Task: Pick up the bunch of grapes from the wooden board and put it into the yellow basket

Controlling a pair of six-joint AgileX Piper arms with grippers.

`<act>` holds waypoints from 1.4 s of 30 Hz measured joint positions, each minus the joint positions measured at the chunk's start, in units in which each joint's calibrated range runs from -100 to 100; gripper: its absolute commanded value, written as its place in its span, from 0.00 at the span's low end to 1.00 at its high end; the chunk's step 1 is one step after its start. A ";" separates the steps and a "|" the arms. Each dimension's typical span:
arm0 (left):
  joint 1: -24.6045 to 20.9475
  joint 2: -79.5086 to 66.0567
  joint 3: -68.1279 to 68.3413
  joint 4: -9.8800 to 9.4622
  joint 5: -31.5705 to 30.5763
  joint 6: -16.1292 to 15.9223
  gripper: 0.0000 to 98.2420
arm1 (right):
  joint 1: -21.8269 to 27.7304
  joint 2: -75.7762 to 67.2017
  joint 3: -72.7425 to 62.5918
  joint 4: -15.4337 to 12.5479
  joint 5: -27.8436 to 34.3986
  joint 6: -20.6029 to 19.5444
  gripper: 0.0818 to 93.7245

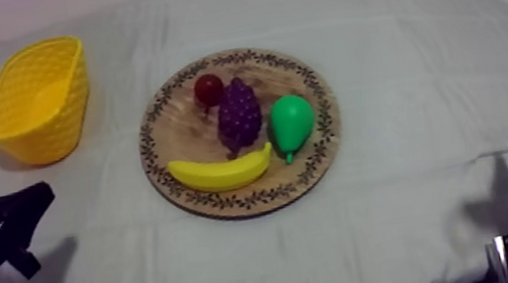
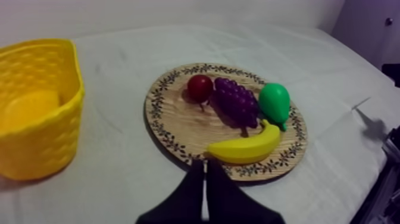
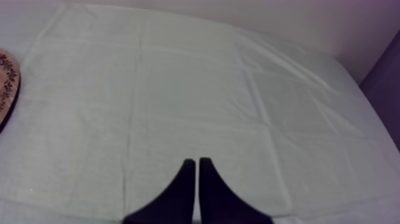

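At the middle of the board (image 1: 181, 137), seen from above, the grapes (image 1: 239, 115) are lying among the other fruit. The small red fruit (image 1: 208, 88) is sitting just beside them at 11 o'clock. The pear (image 1: 293, 123) is lying close at 3 o'clock. The banana (image 1: 222, 171) is curving along the rim at 6 o'clock, its tip touching or almost touching the pear (I cannot tell which). The basket (image 1: 47, 132) is standing on the tabletop (image 1: 400, 52) at 10 o'clock from the board, apart from it, mouth facing up. The left gripper (image 2: 204, 164) is hanging well above the table at 8 o'clock from the board. Its fingers are pressing together into a narrow wedge on nothing, tips pointing at the rim by the banana. The right gripper (image 3: 194, 161) is sitting at 4 o'clock, well apart from the board, its fingers likewise lying together on nothing.
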 measured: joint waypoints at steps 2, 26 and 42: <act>0.11 4.10 -1.89 0.13 0.32 0.85 0.00 | 0.00 0.00 0.00 0.00 0.00 0.00 0.00; 2.57 64.51 -63.80 5.78 45.15 9.77 0.00 | 0.00 0.00 0.00 0.00 0.00 0.00 0.00; 7.18 96.43 -99.79 4.41 59.54 16.61 0.00 | 0.00 0.00 0.00 0.00 0.00 0.04 0.00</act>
